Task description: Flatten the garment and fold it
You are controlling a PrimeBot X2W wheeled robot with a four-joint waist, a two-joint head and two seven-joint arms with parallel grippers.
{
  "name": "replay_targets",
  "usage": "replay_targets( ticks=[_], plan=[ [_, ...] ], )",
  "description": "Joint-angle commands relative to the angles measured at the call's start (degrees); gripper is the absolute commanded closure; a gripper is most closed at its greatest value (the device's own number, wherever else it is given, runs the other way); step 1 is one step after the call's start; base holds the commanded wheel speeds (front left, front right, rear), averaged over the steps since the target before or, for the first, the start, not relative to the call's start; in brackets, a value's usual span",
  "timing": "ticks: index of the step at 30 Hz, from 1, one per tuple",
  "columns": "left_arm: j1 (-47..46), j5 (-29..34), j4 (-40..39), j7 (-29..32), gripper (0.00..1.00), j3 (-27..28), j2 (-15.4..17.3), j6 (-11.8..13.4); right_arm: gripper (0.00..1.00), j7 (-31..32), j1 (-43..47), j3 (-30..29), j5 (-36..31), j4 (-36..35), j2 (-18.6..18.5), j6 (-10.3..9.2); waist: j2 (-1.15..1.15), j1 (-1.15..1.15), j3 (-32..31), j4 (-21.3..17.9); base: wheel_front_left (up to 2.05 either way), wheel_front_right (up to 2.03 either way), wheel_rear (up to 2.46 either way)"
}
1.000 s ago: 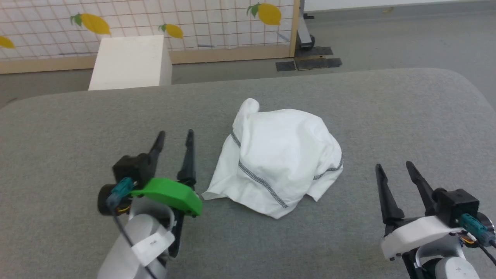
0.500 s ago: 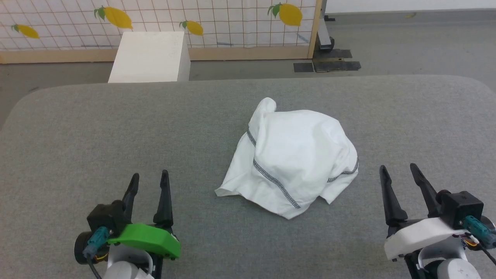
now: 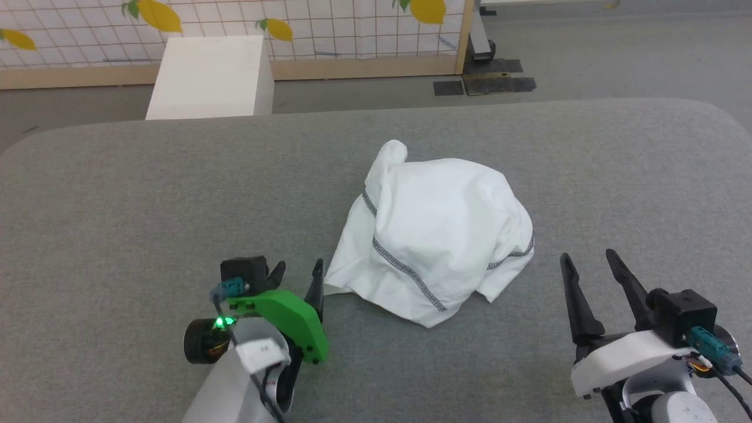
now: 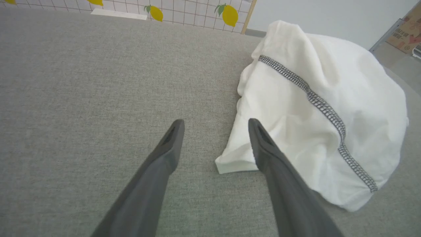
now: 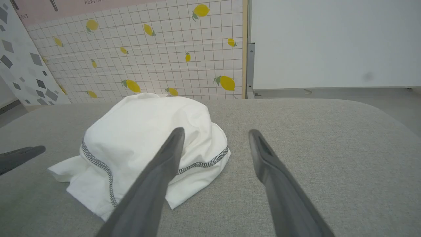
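In the head view, the garment [image 3: 437, 235] is found crumpled in a mound near the middle of the grey padded table [image 3: 117, 194], with dark zigzag seams [image 3: 405, 270] running across its front. The left gripper [image 3: 298, 265] is positioned low at the mound's near-left corner, jaws spread and nothing held; its inner fingertip [image 3: 318, 276] is seen just beside the cloth's edge. The right gripper [image 3: 587, 255] is set apart from the garment on the right side, jaws likewise spread and empty. A white box [image 3: 208, 76] stands on the floor beyond the table, before a lemon-printed panel [image 3: 352, 35]. In the left wrist view, a folded corner of the garment lies between the two fingers [image 4: 158, 171], close against the right-hand one; contact cannot be confirmed. In the right wrist view, the mound is seen ahead and to the left, overlapped in the picture by the left-hand finger, with its right part showing between the tips and bare table only near the right-hand one.
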Motion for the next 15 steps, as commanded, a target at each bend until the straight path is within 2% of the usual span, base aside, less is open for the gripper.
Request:
replay_targets(
  ticks=[1,10,13,14,15],
  plan=[
    [-1.83,-1.57,1.63,1.54,0.0,-0.33,-0.11,0.94,0.0,-0.12,-0.83,0.15,0.64,0.22,0.07,-0.09,0.0,0.0,0.64,-0.96,0.0,0.0,0.0],
    [-8.05,-4.25,12.24,15.14,0.0,-6.39,-0.23,4.62,0.0,-0.51,-1.45,0.96,0.97,1.18,0.07,-0.09,0.0,0.0,2.02,-2.88,0.0,0.0,0.0],
    [-8.36,-5.25,13.99,19.4,0.0,-8.4,-0.23,4.52,0.0,-0.56,-1.56,1.28,1.04,1.51,0.07,-0.09,0.0,0.0,2.07,-3.14,0.0,0.0,0.0],
    [-8.36,-5.6,14.27,20.4,0.57,-9.12,-0.24,4.23,0.0,-0.59,-1.56,1.34,1.04,1.6,0.07,-0.09,0.0,0.0,2.04,-3.15,0.0,0.0,0.0],
    [-8.35,-5.65,14.39,20.85,0.93,-9.71,-0.24,3.99,0.0,-0.61,-1.54,1.34,1.03,1.66,0.07,-0.09,0.0,0.0,2.0,-3.11,0.0,0.0,0.0]
  ],
)
